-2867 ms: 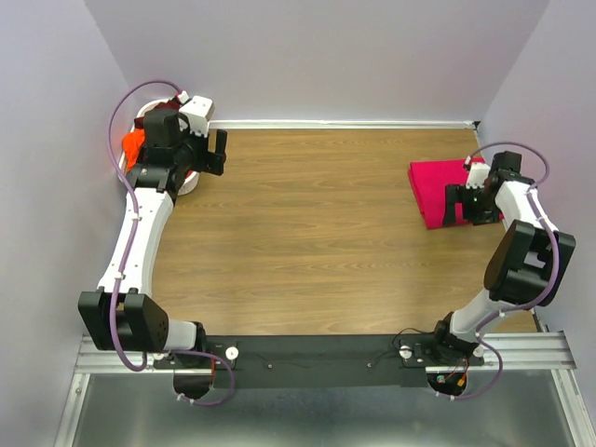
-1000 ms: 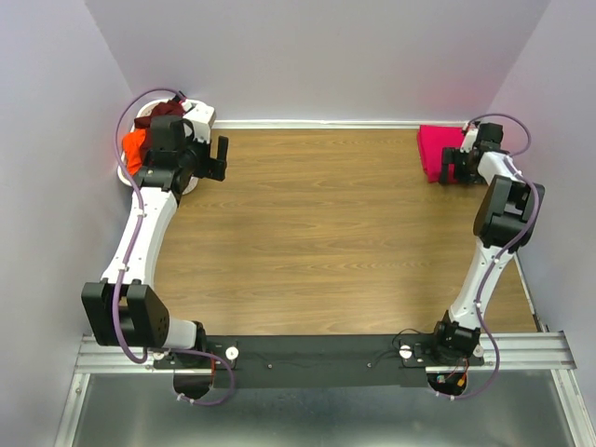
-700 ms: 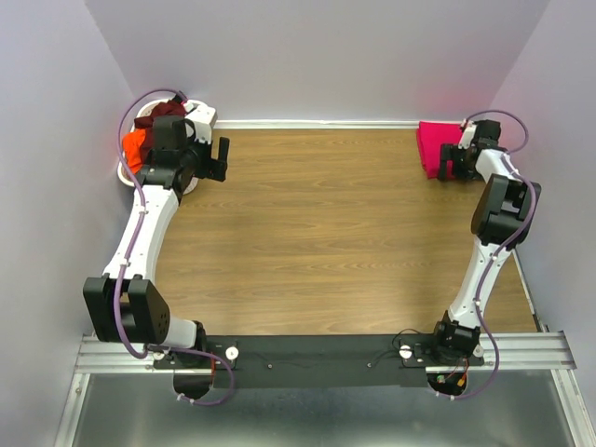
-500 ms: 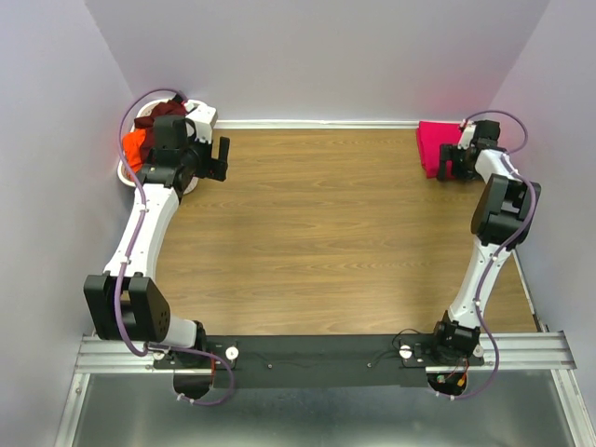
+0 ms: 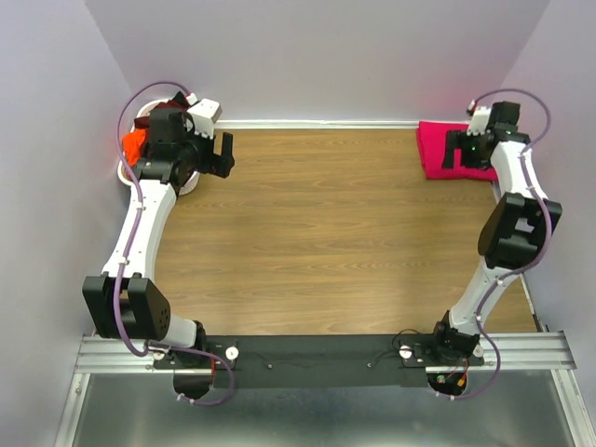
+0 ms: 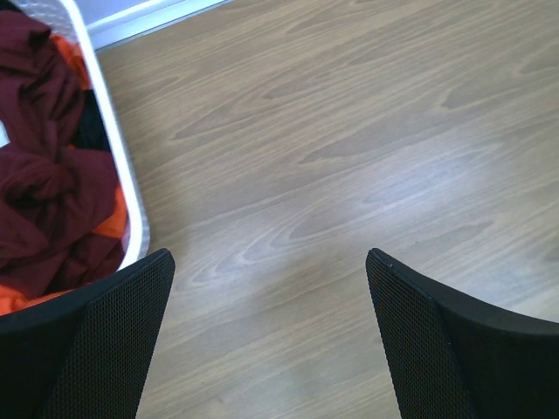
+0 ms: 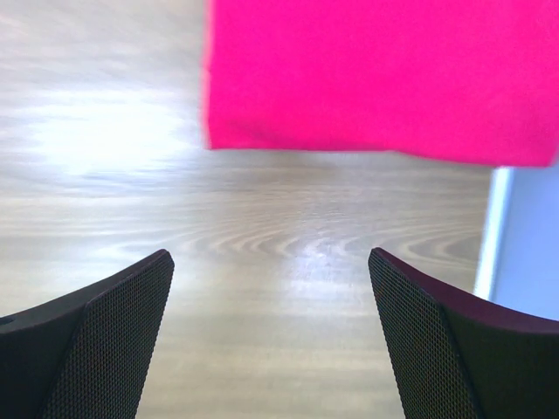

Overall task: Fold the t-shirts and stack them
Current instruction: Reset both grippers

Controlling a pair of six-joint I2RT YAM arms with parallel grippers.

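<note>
A folded bright pinkish-red t-shirt (image 5: 432,155) lies flat in the table's far right corner. My right gripper (image 5: 453,149) hovers by it, open and empty. In the right wrist view the shirt (image 7: 376,78) fills the top and only bare wood lies between the fingers of the gripper (image 7: 269,253). Dark maroon (image 6: 44,175) and orange (image 6: 109,223) t-shirts lie crumpled in the white basket (image 6: 113,148) at the far left. My left gripper (image 5: 221,154) hangs open just right of the basket over bare wood, as the left wrist view of it (image 6: 268,253) shows.
The walls close in on the left, far and right sides, and a pale baseboard (image 7: 489,227) runs beside the pink shirt. Wooden tabletop (image 5: 317,223) stretches between the two arms. The arm bases sit on the black rail (image 5: 317,354) at the near edge.
The pink shirt went from mid-right to the far right corner with the right gripper. In the last half second the right wrist shifted right and back, and the left gripper moved slightly right.
</note>
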